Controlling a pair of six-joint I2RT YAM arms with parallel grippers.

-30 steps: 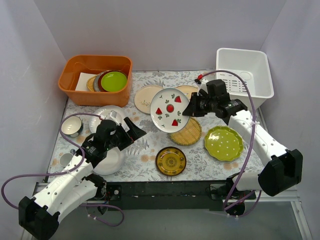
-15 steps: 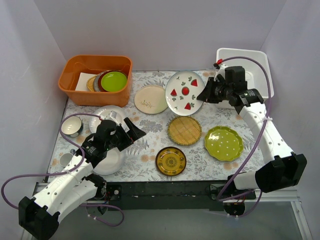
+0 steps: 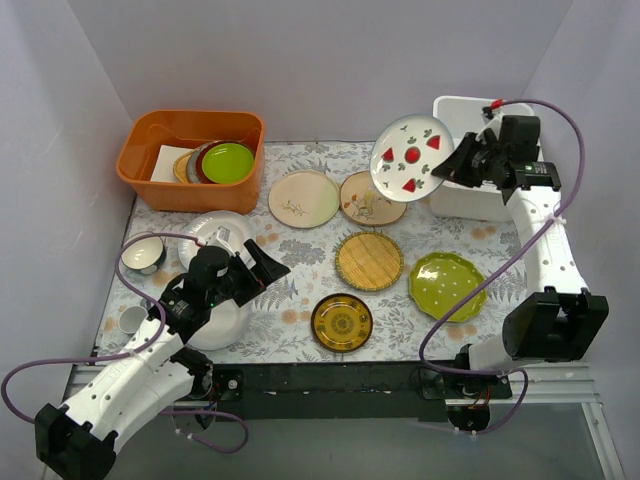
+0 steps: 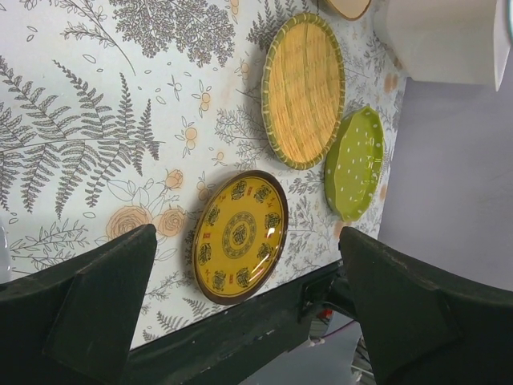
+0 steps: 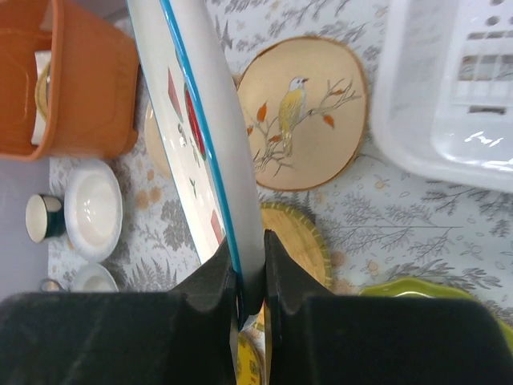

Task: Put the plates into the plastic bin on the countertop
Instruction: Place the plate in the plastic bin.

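step: you're carrying the red-wedge plate (image 3: 410, 152) to the bin (image 3: 460, 205); I'd judge this the transfer, with the drop not yet made.
right end effector (image 3: 455, 165): nearly closed, pinching that plate by its rim; the wrist view shows both fingers (image 5: 208, 289) clamped on the edge, the plate edge-on.
plate position: in the air at the upper right of the overhead frame, tilted, just left of the bin and not inside it.
left end effector (image 3: 258, 265): jaws wide apart, holding nothing, low left over the bench (image 3: 300, 290) beside a white plate (image 3: 215, 228).
doing it well: bring the plate wholly over the bin's opening before you lower, so its far edge clears the rim. Tip it toward flat, take it down close to the bin's floor, then open.
risk: an edge pinch on a glazed rim may slip if you swing fast; move smoothly.
left to do: bird plate (image 3: 372, 197), sprig plate (image 3: 303, 198), woven plate (image 3: 369, 260), amber plate (image 3: 342, 322) and dotted green plate (image 3: 447, 285) lie flat mid-frame on the bench, so I'd call the task early.
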